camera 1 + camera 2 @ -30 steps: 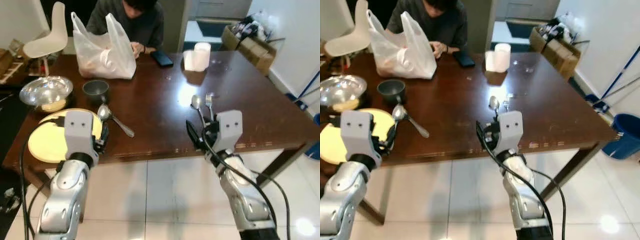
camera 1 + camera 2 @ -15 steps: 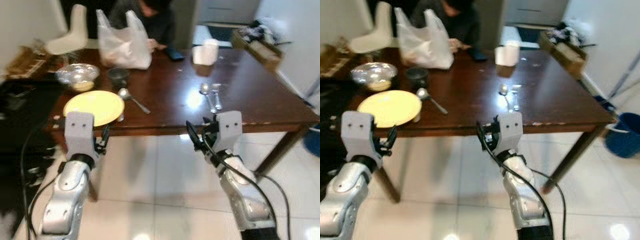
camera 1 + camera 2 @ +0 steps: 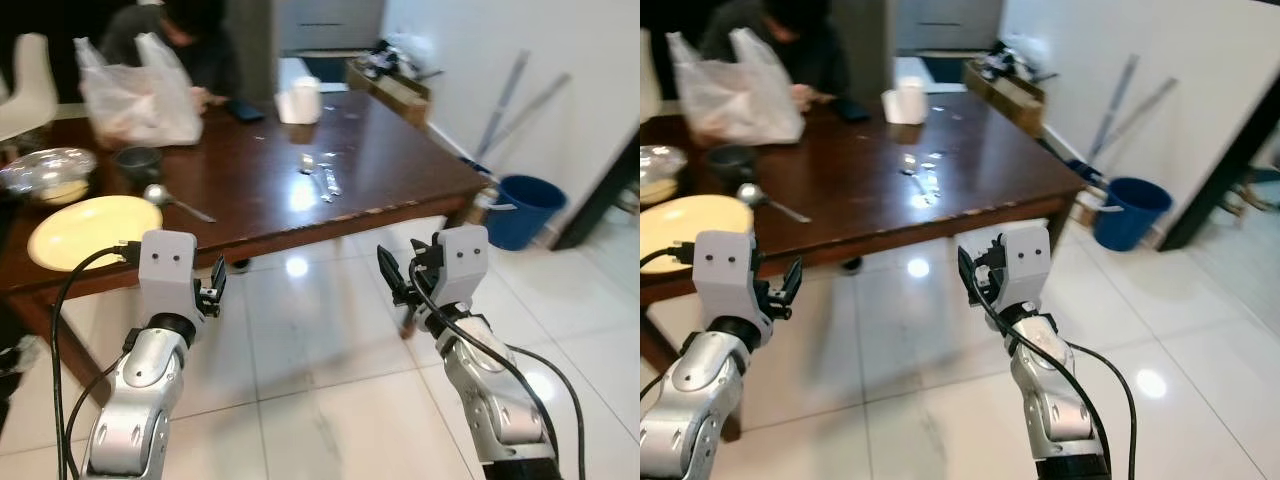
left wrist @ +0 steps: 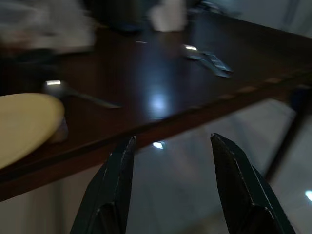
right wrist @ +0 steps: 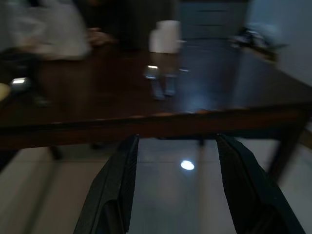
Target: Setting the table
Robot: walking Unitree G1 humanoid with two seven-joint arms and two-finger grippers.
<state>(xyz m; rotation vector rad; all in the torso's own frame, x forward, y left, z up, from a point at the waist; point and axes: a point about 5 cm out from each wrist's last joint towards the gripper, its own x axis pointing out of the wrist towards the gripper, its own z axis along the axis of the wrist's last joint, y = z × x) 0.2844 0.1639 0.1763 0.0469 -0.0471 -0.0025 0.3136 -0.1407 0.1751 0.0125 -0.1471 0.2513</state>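
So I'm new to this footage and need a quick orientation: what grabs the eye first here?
The dark wooden table dominates, with a yellow plate near its edge on the robot's left and a white plastic bag in front of a seated person at the far side. Both grippers, left and right, hang open over the tiled floor.

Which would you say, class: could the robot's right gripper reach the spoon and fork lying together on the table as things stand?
Probably not yet. The right gripper hangs open over the floor, short of the table edge, and the spoon and fork lie well in from it. Nothing blocks the way.
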